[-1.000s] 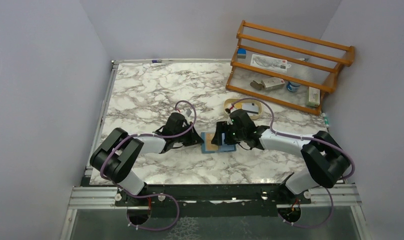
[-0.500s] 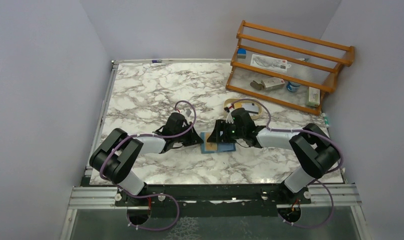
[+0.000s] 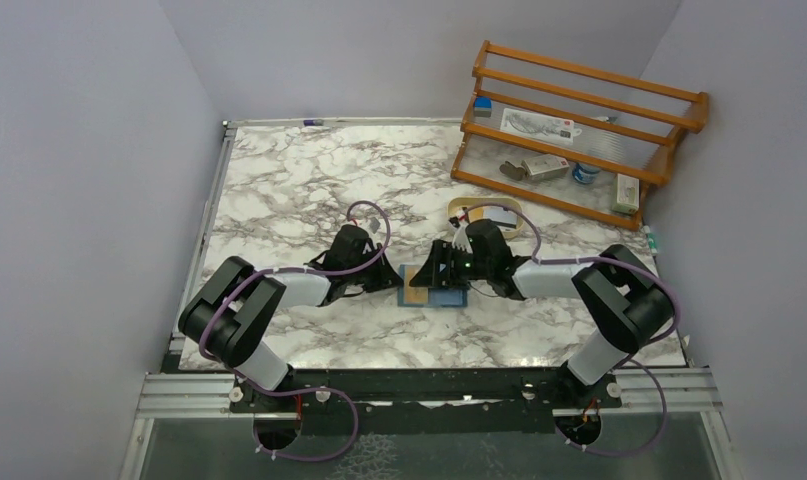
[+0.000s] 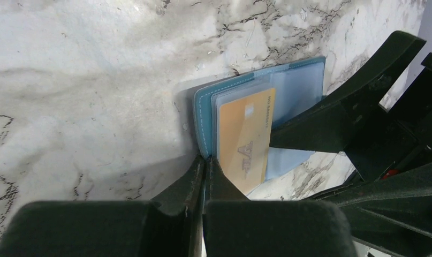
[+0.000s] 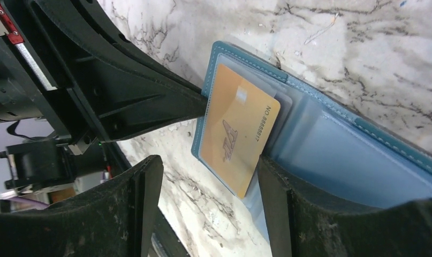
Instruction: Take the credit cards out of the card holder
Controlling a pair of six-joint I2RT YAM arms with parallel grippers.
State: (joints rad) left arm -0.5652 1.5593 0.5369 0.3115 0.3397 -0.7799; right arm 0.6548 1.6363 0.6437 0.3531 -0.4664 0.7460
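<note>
Teal, and lying open on the marble table (image 4: 69,80), the holder (image 4: 205,118) sits between your two arms, near the middle of the tabletop. Your left gripper (image 4: 203,182) has its fingers pressed together on the holder's stitched edge. I take that as an anchor, so the holder does not slide when the card is pulled.

The orange card (image 4: 245,139) sticks partway out of a clear sleeve, with its free end towards the right arm. Your right gripper (image 5: 208,176) is spread wide and grips nothing. One finger hangs over bare marble, and the other rests on or just above the pale blue inside, with the card's free end between them. That stance looks set to close across the card and draw it away from the pinned edge.

By count, you have one holder and several cards in sight, the orange one and others in the yellow tray. I cannot tell whether another card lies in the cloudy sleeves beneath it. The orange card is not out yet, so far as these views show.
</note>
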